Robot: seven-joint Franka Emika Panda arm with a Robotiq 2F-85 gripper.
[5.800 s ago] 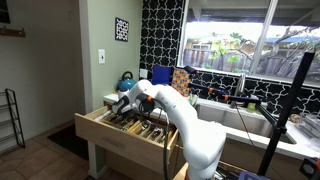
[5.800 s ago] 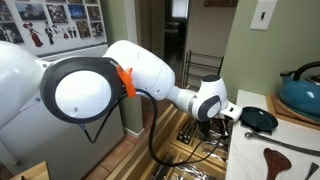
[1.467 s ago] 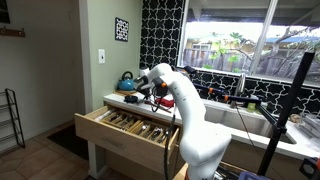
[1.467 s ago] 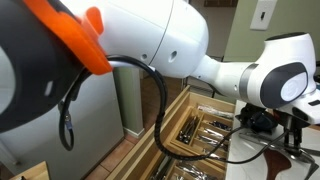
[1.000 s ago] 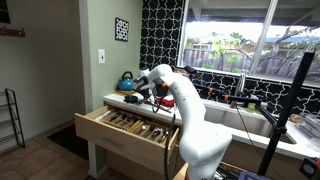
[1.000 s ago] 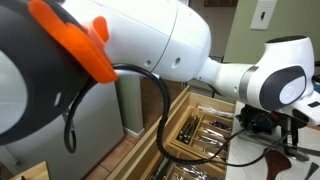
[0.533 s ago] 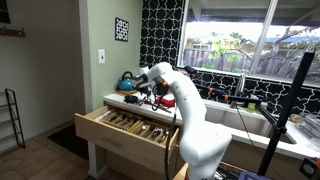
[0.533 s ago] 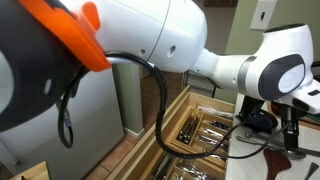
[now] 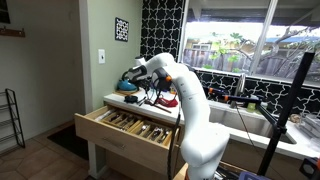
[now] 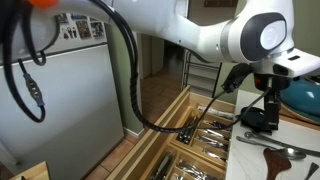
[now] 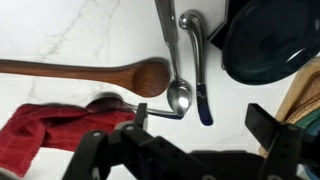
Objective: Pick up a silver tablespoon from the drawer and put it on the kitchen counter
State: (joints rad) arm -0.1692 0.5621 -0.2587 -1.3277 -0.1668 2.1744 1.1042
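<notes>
The silver tablespoon [image 11: 176, 90] lies flat on the white kitchen counter [image 11: 70, 30], bowl toward me and handle pointing away. My gripper [image 11: 200, 120] hangs open above it, with nothing between the fingers. A dark-handled utensil [image 11: 200, 95] lies right beside the spoon. In both exterior views the gripper [image 9: 132, 77] [image 10: 268, 100] is raised over the counter [image 9: 115, 100]. The light-wood drawer [image 9: 115, 140] [image 10: 180, 130] stands pulled out below, full of cutlery.
On the counter lie a wooden spoon [image 11: 90, 75], a red cloth [image 11: 45, 130] and a dark pan [image 11: 265, 40]. A teal kettle [image 10: 305, 100] stands behind the pan. The grey sink [image 9: 240, 120] lies further along, under the window.
The gripper has opened and let go of the spoon, which now rests on the counter. The arm has lifted up and away from the counter.
</notes>
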